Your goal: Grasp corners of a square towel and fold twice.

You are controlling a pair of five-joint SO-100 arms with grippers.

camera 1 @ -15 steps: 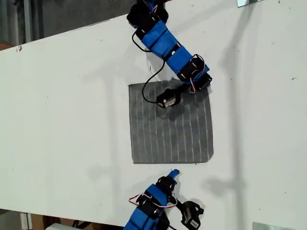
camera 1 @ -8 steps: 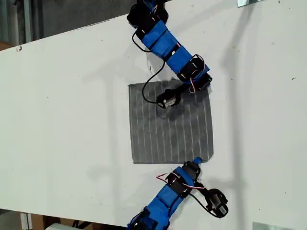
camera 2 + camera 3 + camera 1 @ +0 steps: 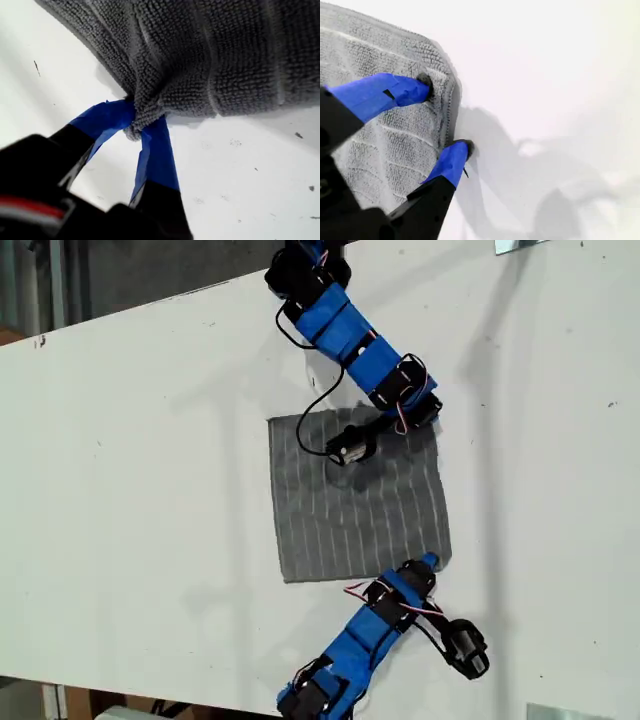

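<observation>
The grey striped towel (image 3: 350, 510) lies flat on the white table (image 3: 140, 490). My first gripper (image 3: 430, 562) reaches in from the exterior view's bottom. It is shut on the towel's corner (image 3: 136, 126) at that view's lower right. In the first wrist view, the blue fingertips (image 3: 152, 145) of my first gripper (image 3: 142, 120) pinch the bunched cloth (image 3: 225, 50). My second gripper (image 3: 428, 420) comes from the exterior view's top to the upper right corner. In the second wrist view my second gripper (image 3: 444, 116) is open, one fingertip (image 3: 415, 87) on the towel (image 3: 380, 125) and the other at its edge.
Bare white table surrounds the towel on all sides. A metal plate (image 3: 520, 245) sits at the exterior view's top right and another (image 3: 565, 712) at its bottom right. The table's far edge (image 3: 150, 308) runs diagonally, with dark floor beyond.
My first arm swung toward the exterior view's right and up to the towel's lower right corner. That corner has shifted slightly and the cloth has rippled. My second arm has stayed put.
</observation>
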